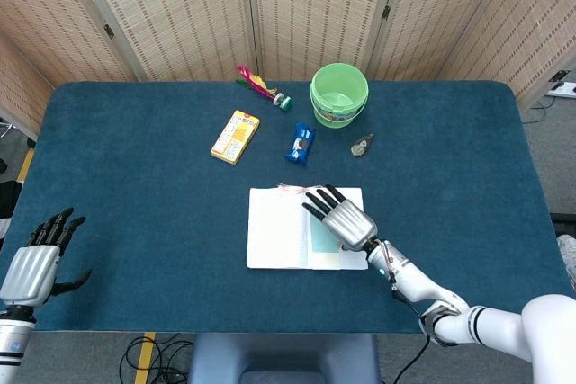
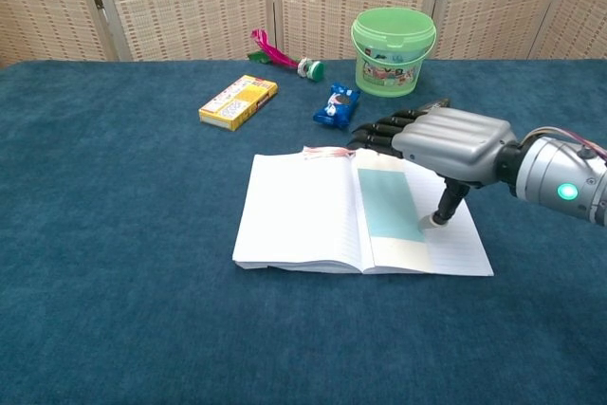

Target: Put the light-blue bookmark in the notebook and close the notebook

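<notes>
Open notebook (image 2: pixel 303 215) lying flat on blue desk (image 2: pixel 114 234), light-blue bookmark (image 2: pixel 389 204) resting on its right-hand page. Right robot hand (image 2: pixel 446 139) palm-down over right page — fingers extended and apart, gripping nothing, thumb tip down at bookmark's right edge. Left robot hand (image 1: pixel 36 263) at near-left desk edge, well apart from notebook, fingers spread, empty. Behind notebook: green bucket (image 2: pixel 393 50), blue snack packet (image 2: pixel 336 105), yellow box (image 2: pixel 238 101) — all clear of the pages
</notes>
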Tool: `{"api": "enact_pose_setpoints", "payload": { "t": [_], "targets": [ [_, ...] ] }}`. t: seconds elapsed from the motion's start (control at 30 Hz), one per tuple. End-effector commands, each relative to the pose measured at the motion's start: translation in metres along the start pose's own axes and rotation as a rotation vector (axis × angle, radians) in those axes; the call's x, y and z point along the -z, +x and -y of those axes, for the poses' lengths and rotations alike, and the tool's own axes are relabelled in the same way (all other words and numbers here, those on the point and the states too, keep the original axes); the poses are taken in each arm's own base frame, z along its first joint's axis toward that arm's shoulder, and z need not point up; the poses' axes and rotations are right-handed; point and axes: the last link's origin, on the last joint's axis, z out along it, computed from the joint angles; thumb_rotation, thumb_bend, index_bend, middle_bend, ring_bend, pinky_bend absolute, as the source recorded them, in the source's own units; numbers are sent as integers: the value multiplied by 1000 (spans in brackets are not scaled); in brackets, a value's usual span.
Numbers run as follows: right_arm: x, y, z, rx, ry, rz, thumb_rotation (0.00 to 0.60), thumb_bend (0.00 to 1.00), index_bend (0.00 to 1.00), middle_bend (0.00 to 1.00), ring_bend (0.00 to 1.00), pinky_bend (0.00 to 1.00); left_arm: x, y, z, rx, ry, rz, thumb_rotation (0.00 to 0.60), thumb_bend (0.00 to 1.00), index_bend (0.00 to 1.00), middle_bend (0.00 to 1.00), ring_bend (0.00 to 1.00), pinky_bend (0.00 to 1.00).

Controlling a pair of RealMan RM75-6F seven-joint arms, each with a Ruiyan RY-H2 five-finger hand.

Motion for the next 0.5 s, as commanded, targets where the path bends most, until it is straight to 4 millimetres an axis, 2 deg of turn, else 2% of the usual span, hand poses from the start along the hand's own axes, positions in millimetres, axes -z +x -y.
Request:
{"api": "enact_pose_setpoints", "payload": {
  "t": [0.03, 0.5],
  "targets": [
    [0, -2, -2, 1, -6, 8, 600, 57, 0, 0, 0, 0, 0, 0, 0, 2, 2, 2, 600, 269, 141, 38, 59, 136],
    [-7, -4, 0, 0, -2, 15, 600, 57, 0, 0, 0, 0, 0, -2, 2, 5, 8, 9, 600, 269, 140, 38, 59, 136]
  ]
}}
